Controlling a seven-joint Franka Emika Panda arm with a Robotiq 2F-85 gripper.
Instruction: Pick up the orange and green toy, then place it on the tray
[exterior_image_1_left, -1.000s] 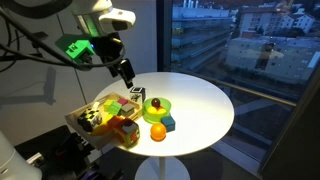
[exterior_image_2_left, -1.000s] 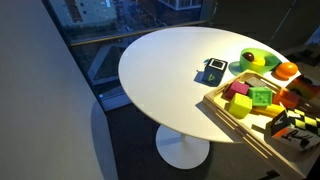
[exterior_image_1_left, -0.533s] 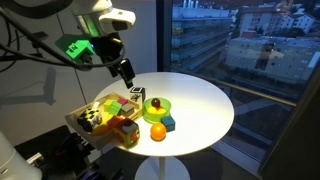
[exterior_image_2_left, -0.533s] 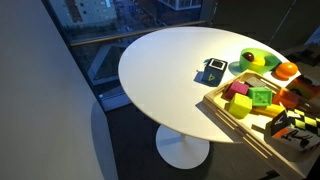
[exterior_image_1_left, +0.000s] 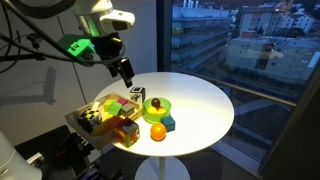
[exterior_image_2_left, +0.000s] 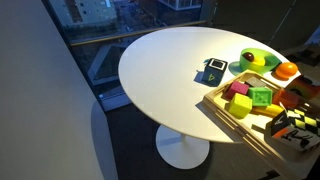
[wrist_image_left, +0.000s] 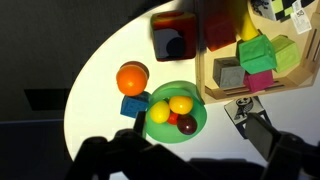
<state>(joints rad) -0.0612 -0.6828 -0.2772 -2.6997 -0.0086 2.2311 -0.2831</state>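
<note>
**Operator:** Report the end effector state.

**Technician:** In an exterior view the gripper (exterior_image_1_left: 125, 72) hangs above the far left part of the round table (exterior_image_1_left: 205, 100), clear of every item. In the wrist view its jaws stand apart with nothing between them.

**Operator:** Locate the task items.

**Technician:** The tray (exterior_image_2_left: 228, 116) sits at the table edge and is loaded with coloured blocks (exterior_image_2_left: 262, 97). The orange and green toy is the loose cube beside the tray. The other loose orange item is a roundish orange piece (wrist_image_left: 132, 78). It is near the green dish (wrist_image_left: 200, 118) and just beside a blue block (wrist_image_left: 134, 105). No green shows on it.

**Operator:** List the failure modes from here.

**Technician:**
1. Wrong target. Cause: similar colour. Confirm the green marking before descent.
2. Disturbed grasp. Cause: a finger landing on the tray rim. The cube would likely slide toward the table edge.
3. Bad placement. Cause: the crowded tray. A toy released onto a block may tumble over the low rim. Select a bare patch of tray floor.
</note>
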